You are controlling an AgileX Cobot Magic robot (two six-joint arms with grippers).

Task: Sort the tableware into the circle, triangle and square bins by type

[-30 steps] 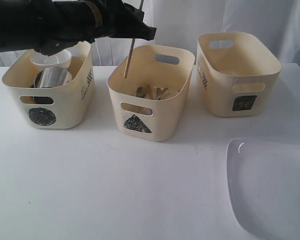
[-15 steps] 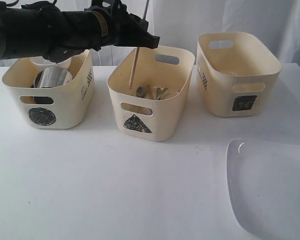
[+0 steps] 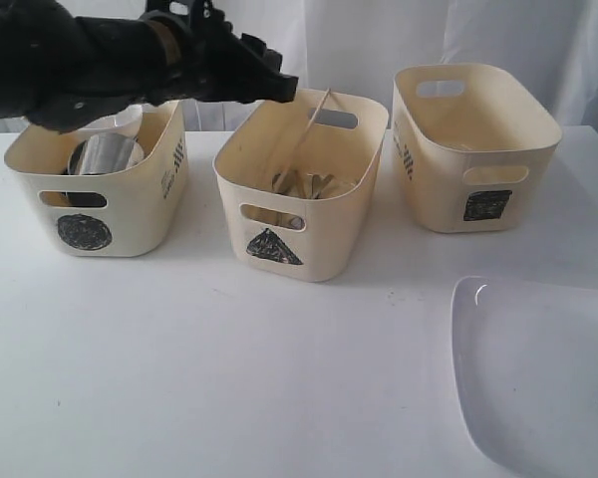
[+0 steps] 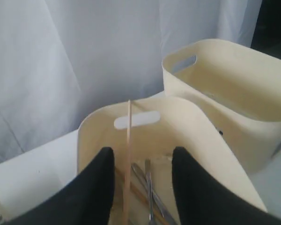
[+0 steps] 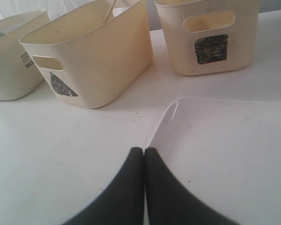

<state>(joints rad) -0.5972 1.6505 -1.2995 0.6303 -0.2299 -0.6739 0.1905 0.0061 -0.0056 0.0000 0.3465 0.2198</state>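
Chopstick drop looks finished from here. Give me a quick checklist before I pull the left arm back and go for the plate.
1. Left pincer open, fingers clear of the chopstick: ok.
2. Chopstick inside the triangle bin, leaning on its far wall: ok.
3. Plate lying flat on the table, nothing on it: ok.
4. Right pincer ready to take the plate: not ok, it is shut.
5. Room in the square bin for the plate: cannot tell.
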